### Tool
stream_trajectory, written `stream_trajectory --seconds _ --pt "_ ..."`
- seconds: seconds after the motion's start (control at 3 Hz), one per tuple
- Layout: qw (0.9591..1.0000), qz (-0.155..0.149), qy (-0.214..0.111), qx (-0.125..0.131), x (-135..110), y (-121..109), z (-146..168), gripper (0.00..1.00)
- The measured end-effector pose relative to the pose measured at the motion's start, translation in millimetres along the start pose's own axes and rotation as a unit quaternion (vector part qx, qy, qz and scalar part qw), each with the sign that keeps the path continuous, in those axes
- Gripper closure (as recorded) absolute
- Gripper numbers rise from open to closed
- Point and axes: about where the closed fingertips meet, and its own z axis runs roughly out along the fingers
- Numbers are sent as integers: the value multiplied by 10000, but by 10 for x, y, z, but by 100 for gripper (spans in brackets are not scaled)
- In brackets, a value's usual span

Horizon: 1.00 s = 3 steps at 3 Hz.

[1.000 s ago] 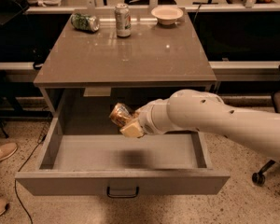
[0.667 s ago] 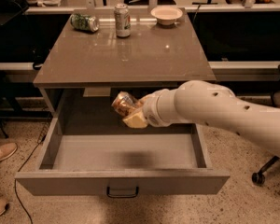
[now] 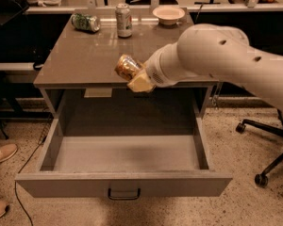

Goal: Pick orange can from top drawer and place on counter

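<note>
Gripper (image 3: 133, 75) w/ orange can (image 3: 126, 66) in grasp, over counter (image 3: 80, 55) front; 2 cans (image 3: 85, 22) (image 3: 124, 20), bowl (image 3: 168, 14) behind.

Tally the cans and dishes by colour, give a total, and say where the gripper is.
Orange: 1, the orange can, held in the gripper at the front edge of the counter, above the open drawer.
Green: 1, the lying can.
Silver: 1, the upright can.
White: 1, the bowl.
Total: 4.
</note>
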Motion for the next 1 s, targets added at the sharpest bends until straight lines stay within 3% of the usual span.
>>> stream_trajectory --seconds 0.67,1.0 --pt "9998 -68 204 -29 -423 -711 238 100" --pt "9993 111 306 -179 -491 -950 505 81"
